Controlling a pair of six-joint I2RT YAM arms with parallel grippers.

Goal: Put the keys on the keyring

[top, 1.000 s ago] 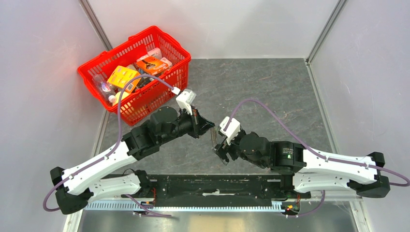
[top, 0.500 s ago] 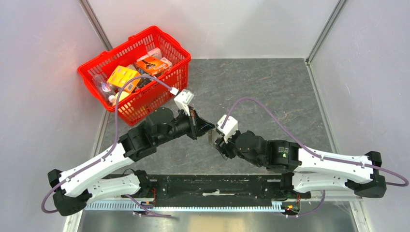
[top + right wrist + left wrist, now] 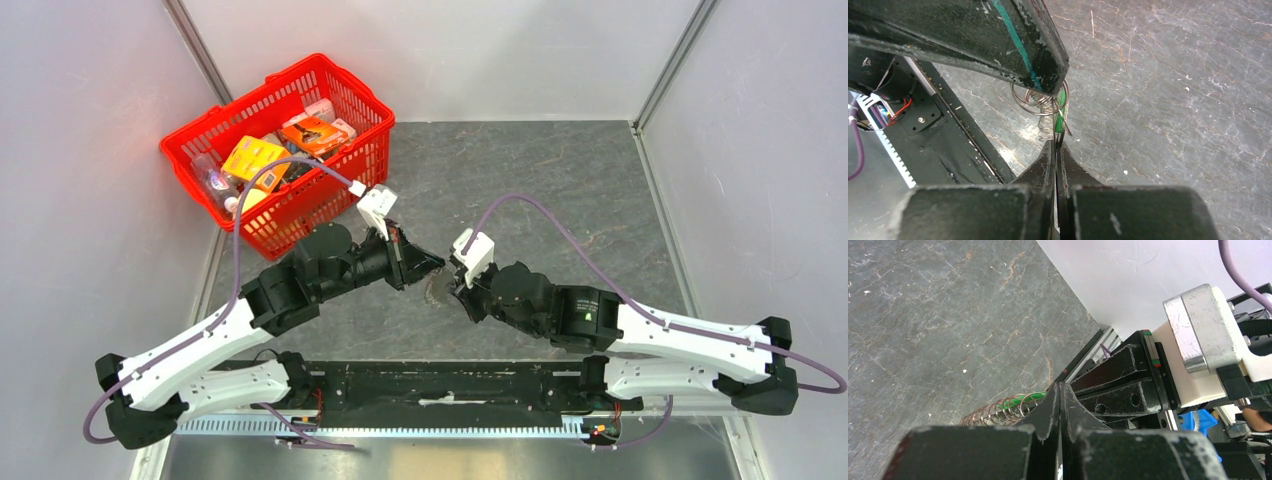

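The keyring (image 3: 437, 290), a dark loop strung with several small wire rings, hangs well above the grey tabletop between my two grippers. My left gripper (image 3: 432, 264) is shut on its upper end. In the left wrist view the rings (image 3: 993, 413) trail off left of the shut left gripper (image 3: 1060, 387), with the green key head (image 3: 1023, 399) among them. My right gripper (image 3: 456, 283) comes in from the right. The right wrist view shows the right gripper (image 3: 1056, 145) shut on the thin key (image 3: 1061, 102), whose green head sits just past the tips beside the rings (image 3: 1030, 100). The left finger (image 3: 1023, 40) crosses above.
A red basket (image 3: 300, 215) full of packaged items stands at the back left, close behind the left arm. Pale walls enclose the table on three sides. The black base rail (image 3: 440, 385) runs along the near edge.
My right gripper has stayed at the keyring and gone from open to shut on the key. The left arm shifted slightly left, still shut.
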